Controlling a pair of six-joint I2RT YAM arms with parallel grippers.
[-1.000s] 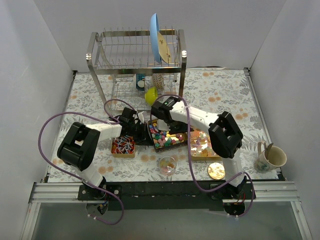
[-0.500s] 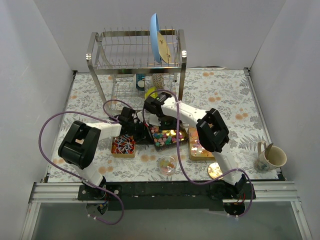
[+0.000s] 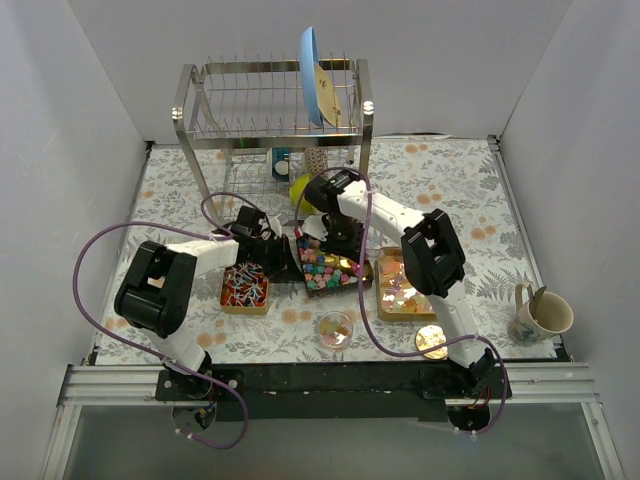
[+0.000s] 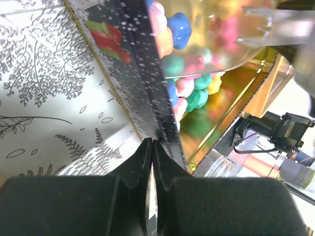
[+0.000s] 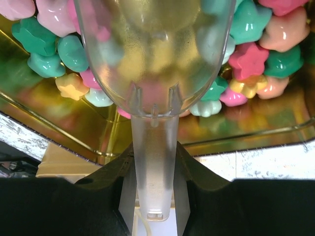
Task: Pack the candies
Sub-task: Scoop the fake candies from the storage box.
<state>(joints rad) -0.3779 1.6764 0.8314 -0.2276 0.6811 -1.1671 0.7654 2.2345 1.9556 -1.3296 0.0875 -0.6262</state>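
Candies [image 5: 252, 58]: pastel pieces in the tin [image 4: 142, 73], under the scoop's bowl just ahead of the right fingers, across the wall from the left fingers.
Left gripper [image 4: 151, 147]: fingers pressed together, tips against the tin's outer wall.
Right gripper [image 5: 153, 164]: fingers pinching the handle of a clear scoop [image 5: 152, 59].

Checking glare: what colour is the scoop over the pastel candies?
Clear, colourless scoop; shows best in the right wrist view.
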